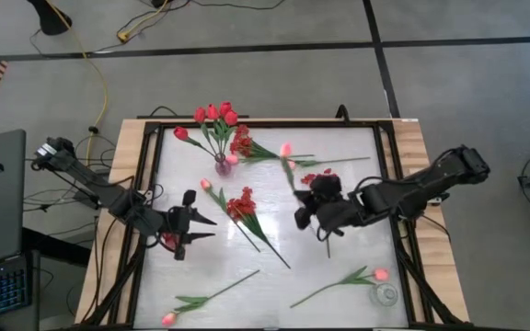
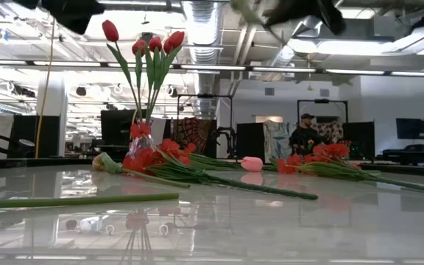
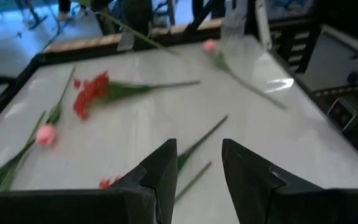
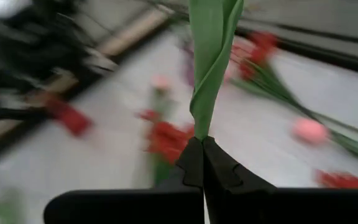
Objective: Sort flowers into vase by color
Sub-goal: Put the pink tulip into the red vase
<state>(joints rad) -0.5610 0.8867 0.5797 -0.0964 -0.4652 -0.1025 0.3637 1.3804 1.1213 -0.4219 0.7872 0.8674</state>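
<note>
A small vase (image 1: 222, 166) at the far middle of the table holds several red tulips (image 1: 215, 114), which also show in the low view (image 2: 153, 44). My right gripper (image 1: 304, 202) hangs above the table's middle, shut on a pink tulip (image 1: 285, 149). My left gripper (image 1: 206, 227) stands open over the left side with nothing between its fingers (image 3: 166, 171). Loose flowers lie flat on the table: a red spray (image 1: 242, 204), a pink tulip (image 1: 206, 184) and another pink tulip (image 1: 168, 318) at the near edge. My right gripper pinches the pink tulip's green leafy stem (image 4: 200, 121) between its two shut fingers, at their free ends. The flower is lifted clear of the table. Its bloom points toward the far edge and its stem end (image 1: 328, 248) trails toward the near edge.
A clear glass vase (image 1: 386, 295) stands at the near right corner, with a pink tulip (image 1: 379, 274) lying beside it. More red sprays lie by the far vase (image 1: 242, 142) and right of centre (image 1: 320, 175). A black frame (image 1: 389, 175) rims the table.
</note>
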